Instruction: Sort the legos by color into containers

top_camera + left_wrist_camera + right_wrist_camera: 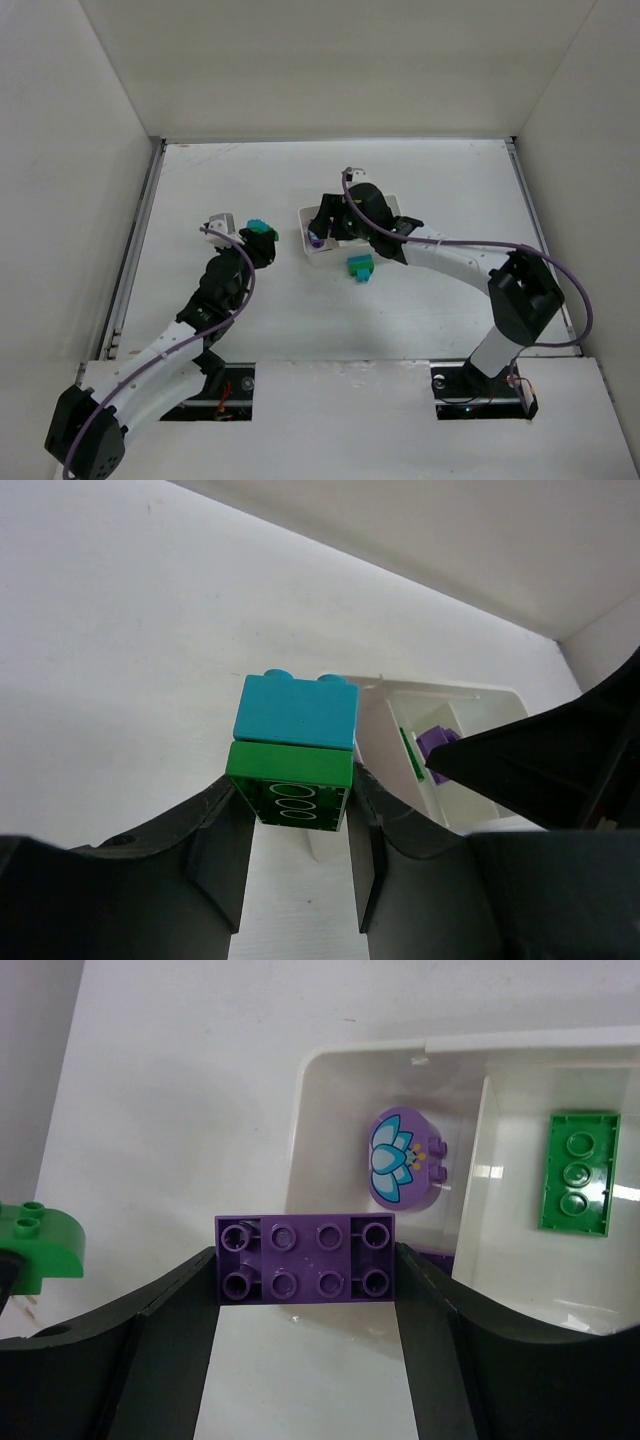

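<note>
My right hand (306,1282) is clamped on a long purple brick (304,1245). The brick hangs across the near-left wall of the white tray (335,1110) rather than squarely over the compartment where the round purple piece (405,1156) lies. If I let go here, I judge it could catch the rim, tip and fall onto the table (180,1080). It could also skid towards the next compartment, which holds the flat green brick (577,1172). My left hand (297,815) is closed on a green brick (292,785) with a teal brick (296,712) stuck on top, held near the tray on its left. That pair worries me more, because dropped as one it puts two colours in one compartment. I grip only the green one, so a knock could pop the teal one off. My arms are close together at the tray, and moving both in at once risks a bump. Another green-and-teal piece (360,268) waits on the table near the tray.
</note>
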Tool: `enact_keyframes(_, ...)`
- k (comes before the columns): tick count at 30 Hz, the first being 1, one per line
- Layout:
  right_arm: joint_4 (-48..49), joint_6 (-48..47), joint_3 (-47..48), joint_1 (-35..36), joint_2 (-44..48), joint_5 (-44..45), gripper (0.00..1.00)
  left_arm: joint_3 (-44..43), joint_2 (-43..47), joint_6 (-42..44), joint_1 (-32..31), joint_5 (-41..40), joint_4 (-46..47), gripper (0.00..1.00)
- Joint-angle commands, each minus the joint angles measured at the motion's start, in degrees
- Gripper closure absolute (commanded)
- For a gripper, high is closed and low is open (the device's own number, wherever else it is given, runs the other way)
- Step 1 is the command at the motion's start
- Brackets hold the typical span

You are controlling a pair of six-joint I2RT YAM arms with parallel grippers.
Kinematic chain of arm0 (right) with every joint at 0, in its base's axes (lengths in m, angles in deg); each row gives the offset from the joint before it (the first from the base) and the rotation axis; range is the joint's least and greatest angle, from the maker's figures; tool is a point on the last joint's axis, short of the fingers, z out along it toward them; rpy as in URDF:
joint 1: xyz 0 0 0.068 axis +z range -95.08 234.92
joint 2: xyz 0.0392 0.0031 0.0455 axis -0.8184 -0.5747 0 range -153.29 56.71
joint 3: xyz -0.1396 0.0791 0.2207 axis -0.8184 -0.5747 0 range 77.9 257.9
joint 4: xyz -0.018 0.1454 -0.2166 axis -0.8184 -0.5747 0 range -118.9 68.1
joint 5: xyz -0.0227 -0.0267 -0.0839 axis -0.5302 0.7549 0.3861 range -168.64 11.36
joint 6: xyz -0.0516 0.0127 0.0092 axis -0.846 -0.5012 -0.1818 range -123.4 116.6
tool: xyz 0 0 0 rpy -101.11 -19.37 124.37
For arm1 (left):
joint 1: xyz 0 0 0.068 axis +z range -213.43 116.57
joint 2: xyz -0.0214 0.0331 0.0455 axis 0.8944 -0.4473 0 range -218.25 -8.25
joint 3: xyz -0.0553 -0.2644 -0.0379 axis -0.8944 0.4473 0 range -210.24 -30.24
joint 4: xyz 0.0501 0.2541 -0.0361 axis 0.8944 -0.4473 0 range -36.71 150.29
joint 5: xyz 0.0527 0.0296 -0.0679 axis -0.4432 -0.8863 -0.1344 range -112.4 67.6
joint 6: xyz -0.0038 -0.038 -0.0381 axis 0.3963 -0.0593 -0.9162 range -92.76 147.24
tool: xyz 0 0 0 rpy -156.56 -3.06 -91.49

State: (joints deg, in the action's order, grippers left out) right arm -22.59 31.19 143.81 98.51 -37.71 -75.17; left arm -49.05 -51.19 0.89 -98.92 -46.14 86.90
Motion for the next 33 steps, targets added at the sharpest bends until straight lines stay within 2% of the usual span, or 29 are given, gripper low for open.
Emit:
enact_keyframes(1,3.24,-1.19,3.43,0.83,-2.00,0.93,0.41,-1.49,2.15,-6.16,3.79,13.53,1.43,0.75)
enact_keyframes(5,3.24,-1.54,4.84,1.10,-3.93,1.11,0.40,-1.58,2.68,-8.10,4.33,19.70,1.43,0.75)
enact_keyframes(10,3.24,-2.07,5.46,1.10,-5.52,1.55,0.40,-2.28,2.24,-7.75,2.84,20.06,-0.33,0.75)
enact_keyframes(17,3.33,-2.77,5.81,1.10,-6.22,3.13,0.39,-3.43,1.72,-7.75,4.85,19.97,-0.86,0.75)
enact_keyframes(21,3.15,-2.77,5.72,1.18,-6.75,3.83,0.34,-3.43,1.89,-7.84,3.98,19.62,-0.86,0.75)
enact_keyframes(29,3.06,-2.77,5.19,1.54,-5.70,4.89,0.14,-3.52,2.77,-8.19,3.71,20.06,-1.56,0.75)
enact_keyframes(33,2.80,-2.95,3.97,1.80,-4.03,5.24,0.10,-3.34,2.34,-8.37,2.75,19.97,-1.56,0.75)
